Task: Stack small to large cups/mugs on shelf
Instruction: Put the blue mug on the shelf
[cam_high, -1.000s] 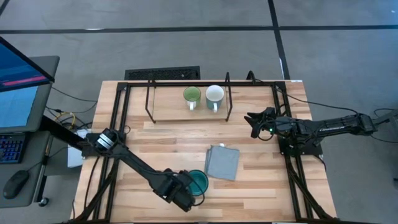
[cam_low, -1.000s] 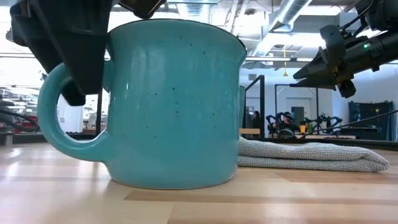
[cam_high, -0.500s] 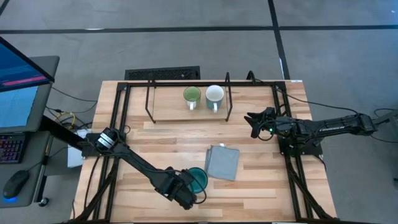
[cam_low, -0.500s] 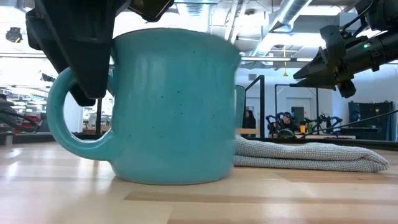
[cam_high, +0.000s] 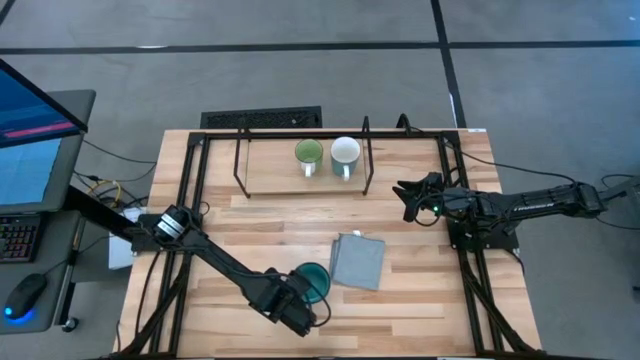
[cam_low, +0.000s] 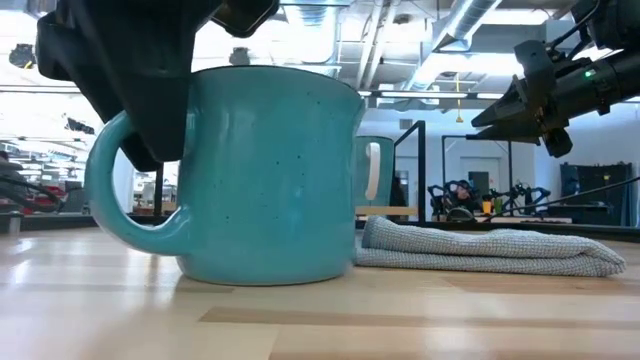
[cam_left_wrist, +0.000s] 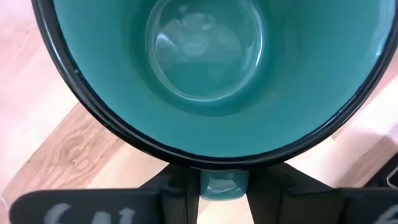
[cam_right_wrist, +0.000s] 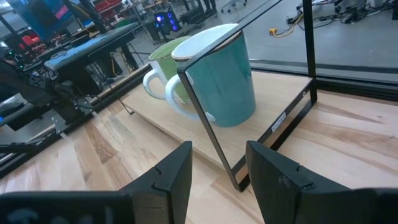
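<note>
I am watching my left gripper (cam_high: 303, 312) clamping the handle of the teal-blue mug (cam_high: 314, 282), which is standing upright on the table's (cam_high: 260, 225) near edge, just beside the grey folded cloth (cam_high: 357, 260). The white-handled teal mug (cam_high: 345, 153) and light-green mug (cam_high: 308, 153) are sitting side by side on the shelf (cam_high: 270, 185). My right gripper (cam_high: 405, 199) is hovering open near the shelf's right end.
</note>
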